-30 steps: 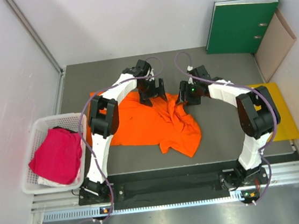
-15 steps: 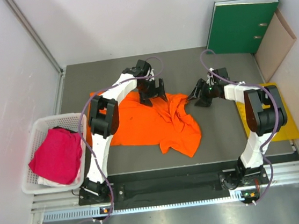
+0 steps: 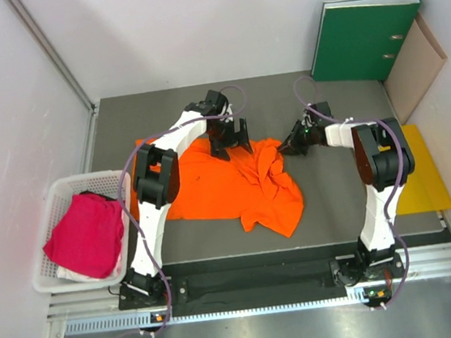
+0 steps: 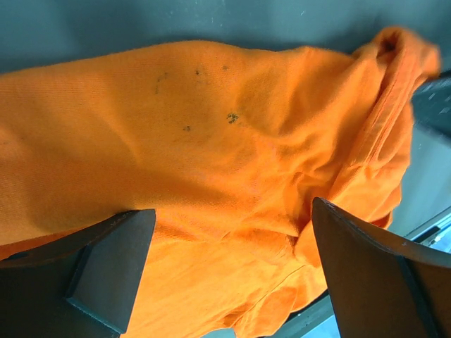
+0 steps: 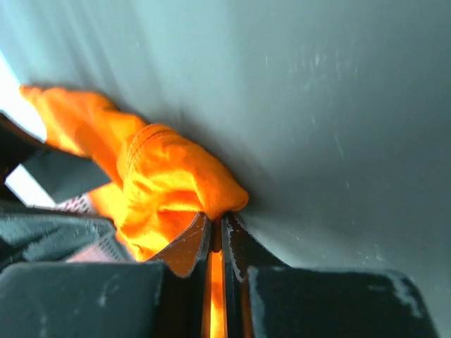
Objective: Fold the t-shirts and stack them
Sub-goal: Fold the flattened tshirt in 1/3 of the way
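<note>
The orange t-shirt lies crumpled on the grey table, also filling the left wrist view. My left gripper hovers wide open over its far edge, both fingers apart with cloth below them. My right gripper is shut on the shirt's right edge; a fold of orange cloth is pinched between its closed jaws. The magenta-pink t-shirt lies bunched in the white mesh basket at the left.
A green binder and a tan folder lean against the back right wall. A yellow envelope lies flat at the right, beside the right arm. White cloth shows under the pink shirt in the basket.
My right gripper moved a little lower at the orange shirt's right edge and closed on it. The left arm has stayed still and open.
</note>
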`<act>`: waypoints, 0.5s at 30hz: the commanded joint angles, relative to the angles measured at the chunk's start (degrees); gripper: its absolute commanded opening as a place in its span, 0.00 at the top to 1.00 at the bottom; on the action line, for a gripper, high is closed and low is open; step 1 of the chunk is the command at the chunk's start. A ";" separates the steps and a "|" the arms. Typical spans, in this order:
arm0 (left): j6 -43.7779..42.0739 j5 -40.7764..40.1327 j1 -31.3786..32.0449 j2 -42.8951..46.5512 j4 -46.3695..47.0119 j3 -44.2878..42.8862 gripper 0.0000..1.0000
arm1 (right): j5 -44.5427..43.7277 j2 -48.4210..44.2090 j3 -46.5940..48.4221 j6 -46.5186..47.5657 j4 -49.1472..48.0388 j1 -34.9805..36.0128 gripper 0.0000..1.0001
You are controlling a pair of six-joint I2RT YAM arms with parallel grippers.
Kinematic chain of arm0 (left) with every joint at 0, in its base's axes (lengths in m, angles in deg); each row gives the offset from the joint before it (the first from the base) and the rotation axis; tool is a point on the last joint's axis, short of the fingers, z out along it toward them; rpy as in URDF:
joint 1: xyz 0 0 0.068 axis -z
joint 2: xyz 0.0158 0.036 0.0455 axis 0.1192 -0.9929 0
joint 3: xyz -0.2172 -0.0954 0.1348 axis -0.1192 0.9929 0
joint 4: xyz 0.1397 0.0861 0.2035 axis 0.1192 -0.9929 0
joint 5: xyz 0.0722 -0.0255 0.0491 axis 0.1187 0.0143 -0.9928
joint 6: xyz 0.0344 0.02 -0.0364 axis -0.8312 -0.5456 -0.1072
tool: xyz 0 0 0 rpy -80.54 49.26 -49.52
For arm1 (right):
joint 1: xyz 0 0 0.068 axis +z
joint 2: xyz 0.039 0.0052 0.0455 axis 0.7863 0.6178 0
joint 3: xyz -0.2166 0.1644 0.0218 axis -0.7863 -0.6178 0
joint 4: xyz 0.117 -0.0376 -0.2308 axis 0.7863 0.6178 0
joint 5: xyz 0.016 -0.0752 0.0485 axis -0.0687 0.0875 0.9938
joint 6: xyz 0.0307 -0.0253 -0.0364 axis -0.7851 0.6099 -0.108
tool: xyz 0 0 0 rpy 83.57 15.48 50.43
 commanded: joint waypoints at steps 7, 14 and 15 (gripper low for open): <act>-2.82 -10.61 -0.58 -4.86 -6.72 0.01 0.01 | -26.98 -11.14 12.71 15.64 13.12 3.11 1.00; -2.65 -10.61 -0.58 -5.30 -7.08 0.01 0.01 | -40.45 -8.97 16.85 23.93 13.11 6.63 0.84; -2.73 -10.53 -0.58 -5.21 -7.08 0.01 0.01 | -41.25 -7.92 18.34 23.59 14.16 6.63 0.75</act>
